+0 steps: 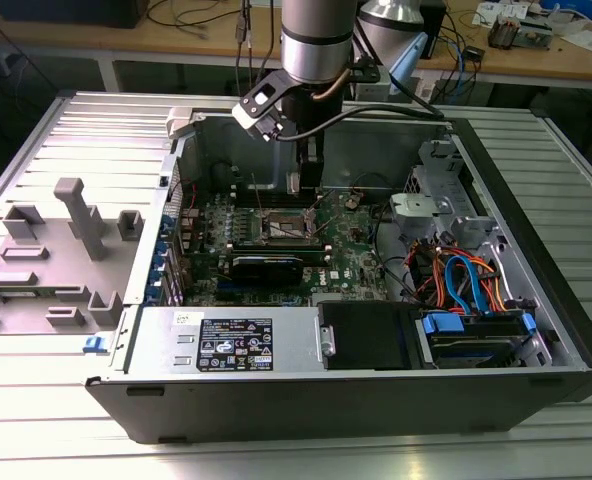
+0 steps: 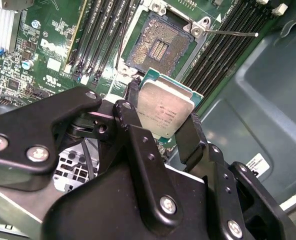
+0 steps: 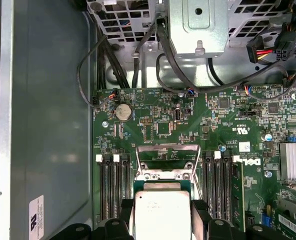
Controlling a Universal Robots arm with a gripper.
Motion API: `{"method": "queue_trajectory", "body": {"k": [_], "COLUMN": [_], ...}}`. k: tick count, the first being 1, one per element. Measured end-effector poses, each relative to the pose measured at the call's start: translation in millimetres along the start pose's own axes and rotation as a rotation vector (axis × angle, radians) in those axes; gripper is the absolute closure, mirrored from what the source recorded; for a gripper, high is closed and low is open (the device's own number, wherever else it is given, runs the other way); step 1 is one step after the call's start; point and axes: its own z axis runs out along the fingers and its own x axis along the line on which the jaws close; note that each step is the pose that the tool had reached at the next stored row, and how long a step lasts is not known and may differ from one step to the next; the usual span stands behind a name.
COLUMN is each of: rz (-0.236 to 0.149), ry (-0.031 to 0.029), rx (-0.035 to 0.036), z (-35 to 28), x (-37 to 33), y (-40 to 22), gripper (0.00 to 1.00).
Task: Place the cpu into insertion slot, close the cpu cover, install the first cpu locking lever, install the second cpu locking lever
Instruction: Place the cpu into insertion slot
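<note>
Within the gripper [image 2: 163,114] sits a square, silver-topped, green-edged cpu [image 2: 164,107]

You saw the small flat square cpu [image 2: 164,112] with a dull silver-grey metal top, smooth and faintly brushed, pinched by the gripper [image 2: 163,106], whose black fingers [image 2: 190,142] looked matt and slightly grainy. The square insertion slot [image 2: 158,47] showed a finely speckled gold-toned centre inside a silvery metal rim, and the thin square cpu cover [image 3: 168,152] looked like bare satin sheet metal. Around them you had the glossy green circuit board [image 3: 153,107] and the smooth, matt grey-painted metal case wall [image 3: 48,125].
</note>
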Motion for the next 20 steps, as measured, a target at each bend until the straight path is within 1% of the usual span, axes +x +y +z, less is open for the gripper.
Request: {"method": "queue_trajectory", "body": {"k": [1,2,4,5,6,9,10,15,20], "rz": [0.000,-0.002,-0.012,-0.023,-0.030,-0.030,-0.030,-0.030,-0.030], "ry": [0.0001,0.0005,0.0007,0.0010,0.0014,0.0016,0.0014,0.0015,0.0015], "rx": [-0.0016,-0.0048,-0.0057,-0.0053,-0.0052,-0.0053,-0.0051,-0.0052,-0.0052], "z": [0.1,1.3,4.5,7.7,10.4,16.4,18.4,18.7,18.7], "x": [0.0,-0.1,-0.3,-0.4,-0.5,-0.8,-0.9,-1.0,-0.9], "y": [-0.1,-0.1,-0.5,-1.1,-2.5,-7.0,-9.5,-11.3,-11.3], "gripper": [0.46,0.46,0.46,0.46,0.46,0.46,0.46,0.46,0.46]}}
